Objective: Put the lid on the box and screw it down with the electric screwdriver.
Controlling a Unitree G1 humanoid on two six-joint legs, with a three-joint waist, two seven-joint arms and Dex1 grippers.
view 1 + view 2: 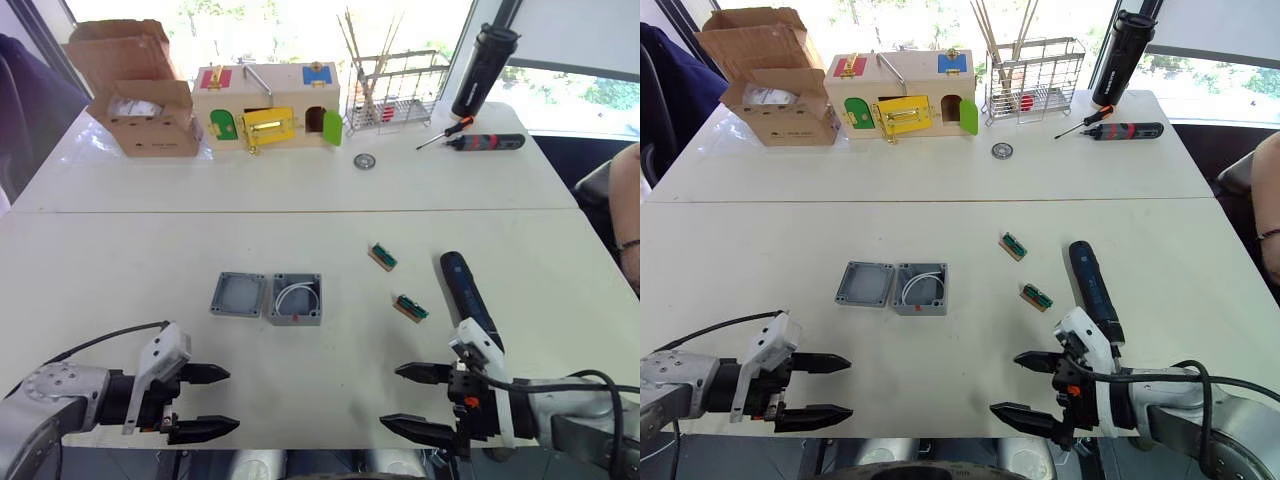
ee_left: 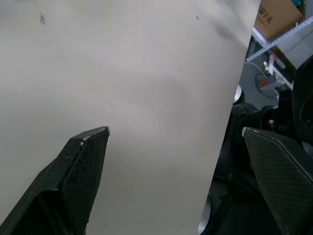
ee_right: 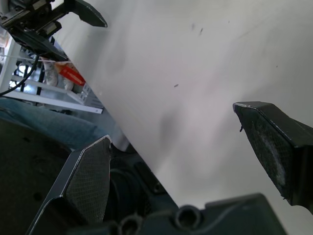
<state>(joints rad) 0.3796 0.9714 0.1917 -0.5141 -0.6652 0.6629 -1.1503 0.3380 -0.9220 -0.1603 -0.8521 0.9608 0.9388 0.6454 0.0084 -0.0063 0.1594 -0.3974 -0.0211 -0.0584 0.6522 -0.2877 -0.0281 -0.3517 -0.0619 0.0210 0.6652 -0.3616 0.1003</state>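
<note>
Left gripper: hovering at worktop's near edge, fingers spread, gripping nothing.
Right gripper: likewise gaping, empty.
Worktop: white, two tables joining.
Box: sitting mid-worktop, touching lid.
Electric screwdriver: lying near right gripper.
Windows: glowing beyond far edge.

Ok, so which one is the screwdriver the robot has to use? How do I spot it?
Look at the near white table, on the robot's right side. The electric screwdriver lies there just ahead of the right gripper, beside two little green circuit boards. It is a thick dark blue pen shape, unlike the slimmer black-and-red tool on the far table.
</note>
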